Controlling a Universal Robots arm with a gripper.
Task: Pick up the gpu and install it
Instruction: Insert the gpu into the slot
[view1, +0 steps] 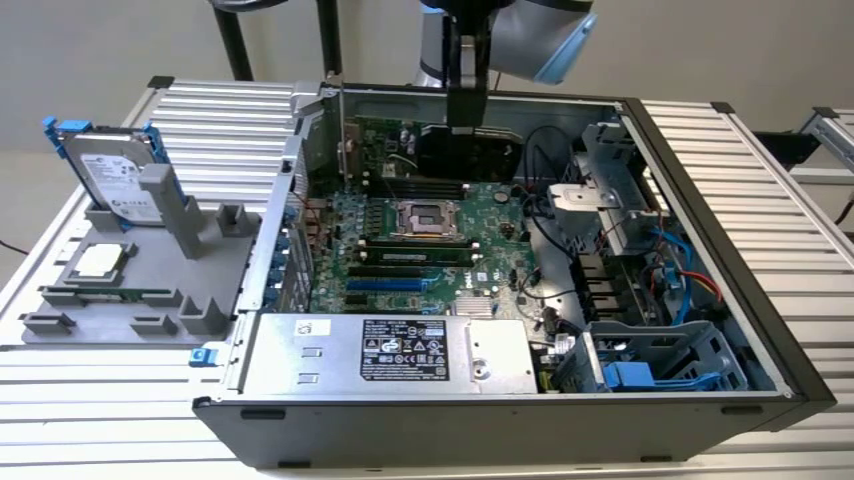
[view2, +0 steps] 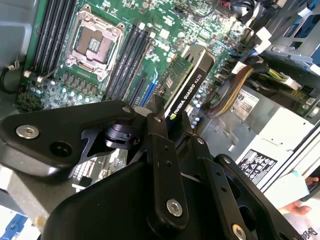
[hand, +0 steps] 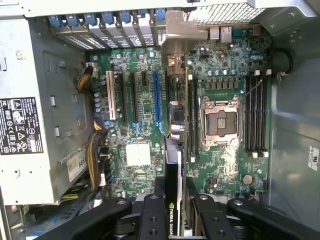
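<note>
My gripper (view1: 463, 108) reaches down into the open computer case (view1: 747, 300) and is shut on the gpu (view1: 461, 152). The card hangs upright over the far part of the motherboard (view1: 400, 270), black shroud facing the exterior view, silver bracket (view1: 334, 130) toward that view's left. In the second wrist view the fingers (view2: 160, 135) clamp the gpu (view2: 187, 82) by its upper edge, showing black shroud and green board. In the first wrist view the gpu (hand: 175, 150) shows edge-on above the board, between the blue expansion slot (hand: 156, 95) and the memory slots (hand: 192, 115), with my gripper (hand: 175, 205) around it.
The empty CPU socket (view1: 424, 215) lies mid-board. A silver power supply (view1: 387, 350) fills the near side, with cables and a drive cage (view1: 654, 360) at the exterior view's right. A grey fixture (view1: 120, 290) outside the case holds a hard drive with blue rails (view1: 114, 175).
</note>
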